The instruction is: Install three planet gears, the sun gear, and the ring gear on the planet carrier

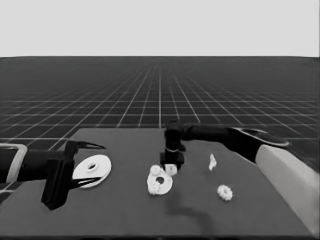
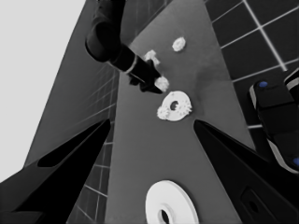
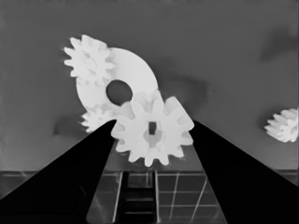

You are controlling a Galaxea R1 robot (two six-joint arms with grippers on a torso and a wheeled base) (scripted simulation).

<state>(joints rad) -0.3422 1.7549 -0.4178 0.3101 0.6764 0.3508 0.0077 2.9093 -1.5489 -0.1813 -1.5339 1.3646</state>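
Right gripper (image 1: 171,169) is clenched on a planet gear (image 3: 153,134), the gear pinched between both fingers and carried just above and beside the smaller round part (image 1: 161,184). Two gears are already seated on that part: one (image 3: 88,60) on the side of the hole away from the gripper, a second (image 3: 97,120) partly hidden behind the gripper's finger. The central hole (image 3: 118,91) is uncovered.

For a clean placement, the held gear is best centred over the free spot on the smaller round part's rim, kept level, and lowered straight so its teeth are not jammed against the seated gears; a slight twist may be needed for meshing. Release is best delayed until the gear sits flat, otherwise it is likely to tip off the edge. Exact target seat cannot be told.

A fourth gear (image 1: 225,192) is lying loose on the table, off to the gripper's side, well apart. A thin white piece (image 1: 212,161) is found near the gripper on that same side.

Left gripper (image 1: 82,165) is parked at the left end of the table, fingers spread, with the larger round part (image 1: 93,170) lying under them, not held.

Dark table (image 1: 260,210) is flat and bare between the parts. Gridded floor is seen beyond, running to the horizon, pale band above.
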